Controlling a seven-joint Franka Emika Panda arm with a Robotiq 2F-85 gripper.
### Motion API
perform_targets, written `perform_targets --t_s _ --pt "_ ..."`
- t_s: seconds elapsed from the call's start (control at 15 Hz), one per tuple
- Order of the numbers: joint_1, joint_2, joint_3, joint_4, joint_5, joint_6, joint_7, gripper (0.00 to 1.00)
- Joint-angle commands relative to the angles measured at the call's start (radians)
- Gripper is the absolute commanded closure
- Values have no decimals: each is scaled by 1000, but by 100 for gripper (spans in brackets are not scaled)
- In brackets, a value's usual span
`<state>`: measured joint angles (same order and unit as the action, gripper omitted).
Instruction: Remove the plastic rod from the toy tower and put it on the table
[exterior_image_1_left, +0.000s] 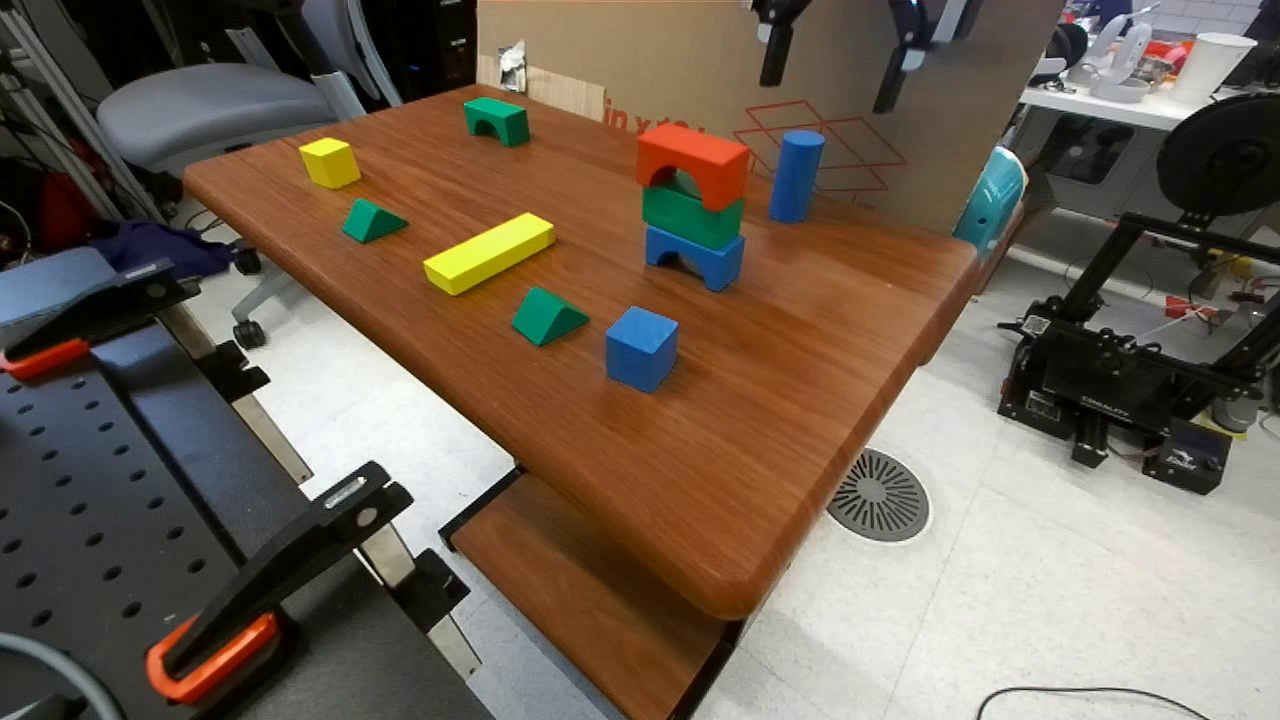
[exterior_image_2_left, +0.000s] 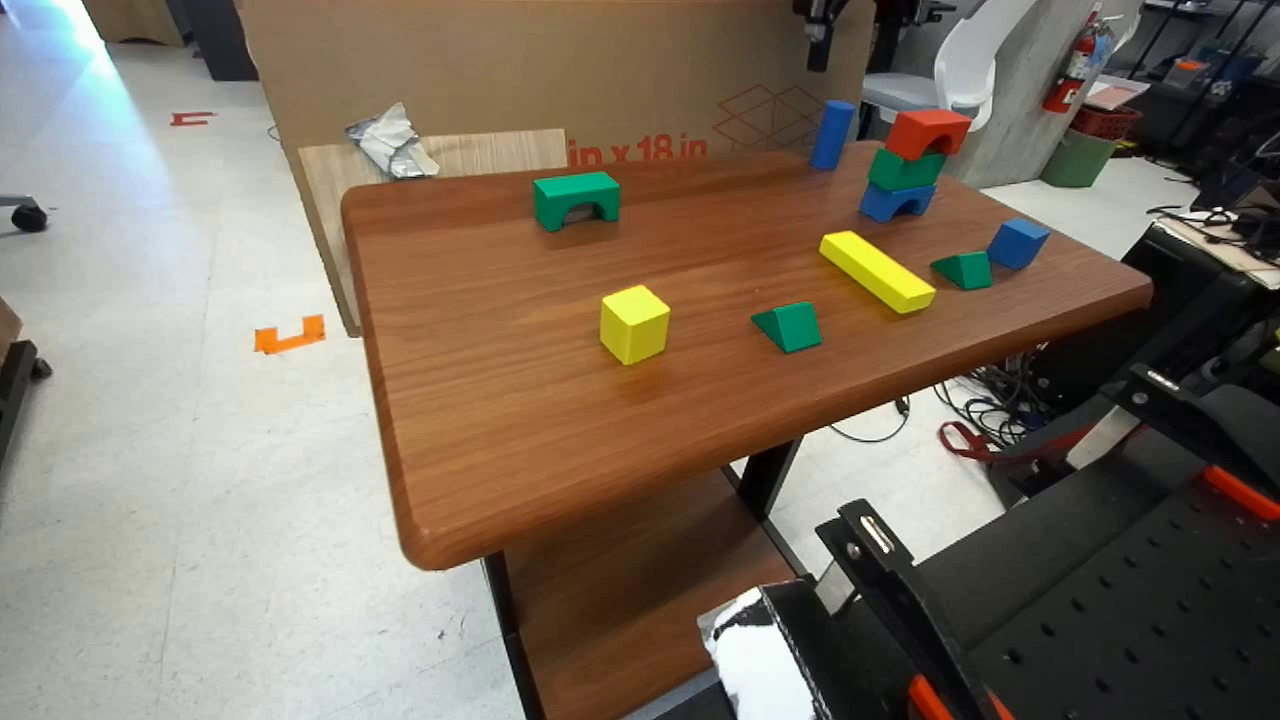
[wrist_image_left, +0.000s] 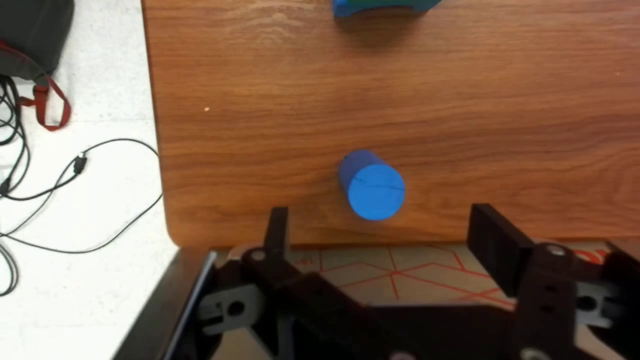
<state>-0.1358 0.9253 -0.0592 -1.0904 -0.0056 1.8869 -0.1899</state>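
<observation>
The plastic rod, a blue cylinder (exterior_image_1_left: 797, 178), stands upright on the brown wooden table (exterior_image_1_left: 800, 400), near the edge by the cardboard. It also shows in an exterior view (exterior_image_2_left: 832, 135) and from above in the wrist view (wrist_image_left: 376, 192). The toy tower (exterior_image_1_left: 692, 215) stands apart from it: a red arch over a green piece over a blue arch. It shows in an exterior view (exterior_image_2_left: 905, 170); only its base edge shows in the wrist view (wrist_image_left: 370, 6). My gripper (exterior_image_1_left: 830, 80) is open and empty, above the rod; its fingers (wrist_image_left: 378, 222) are spread wider than the rod.
A cardboard sheet (exterior_image_1_left: 620, 50) stands along the table's far edge. A blue cube (exterior_image_1_left: 642, 350), a yellow bar (exterior_image_1_left: 490, 253), two green triangles (exterior_image_1_left: 548, 316) (exterior_image_1_left: 372, 220), a yellow cube (exterior_image_1_left: 329, 162) and a green arch (exterior_image_1_left: 497, 120) lie scattered on the table.
</observation>
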Motion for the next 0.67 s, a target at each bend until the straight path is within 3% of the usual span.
perform_targets --t_s 0.0,0.2,0.27,0.6 --pt "1 -210 1 -196 -18 73 3 0" --pt "-11 -351 4 -315 5 116 18 0" --pt "-9 -221 5 -158 -5 63 7 0" --pt "-10 -238 5 -181 -5 59 7 0"
